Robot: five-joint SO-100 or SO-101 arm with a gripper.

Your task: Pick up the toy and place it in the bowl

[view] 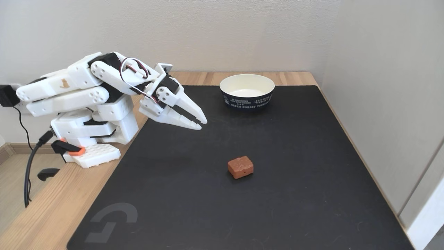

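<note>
Your gripper hangs above the black mat, jaws nearly together with only a thin gap at the tips, holding nothing. The arm is folded low over its white base at the mat's 9 o'clock edge in the fixed view.

The toy, a reddish-brown block with an embossed top, lies flat on the mat near its centre, at about 4 o'clock from the gripper and well apart from it. The paper bowl stands upright and empty at 12 o'clock from the toy, near the mat's far edge.

Step in hand: the approach. Spread the jaws before you descend. Align them across the block's narrower sides, since it lies slightly skewed. Come down vertically so a fingertip does not push it aside.

The black mat covers a wooden tabletop. Pale walls close the far and right sides; allow clearance near the bowl.
</note>
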